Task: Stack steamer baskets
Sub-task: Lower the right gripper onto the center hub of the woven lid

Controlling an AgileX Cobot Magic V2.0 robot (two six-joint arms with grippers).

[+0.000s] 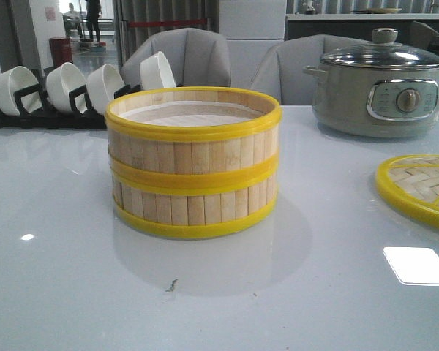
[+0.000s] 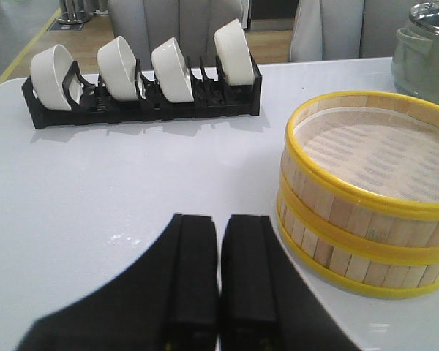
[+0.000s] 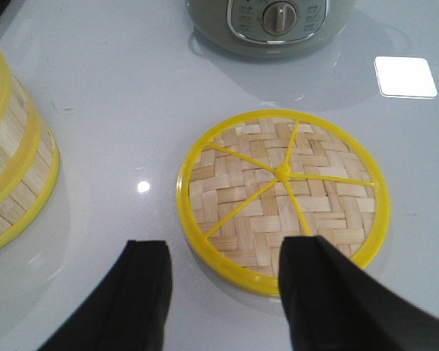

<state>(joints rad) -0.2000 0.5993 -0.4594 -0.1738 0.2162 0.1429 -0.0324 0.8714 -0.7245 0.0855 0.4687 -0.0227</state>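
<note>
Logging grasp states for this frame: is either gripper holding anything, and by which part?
Nothing is held. The left gripper is shut on air beside the stacked steamer baskets; the right gripper is open near the lid.

Open right hand [image 3: 227,292] over woven lid [image 3: 282,197], stacked baskets [image 3: 14,168] beside

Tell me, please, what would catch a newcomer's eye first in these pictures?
First the two steamer baskets, stacked one on the other mid-table, bright yellow rims against pale bamboo. Next the woven lid lying flat to their right, top side up with yellow spokes, just ahead of the open right tool. Behind stand a grey-green pot at the right and a black rack of white bowls at the left.
</note>
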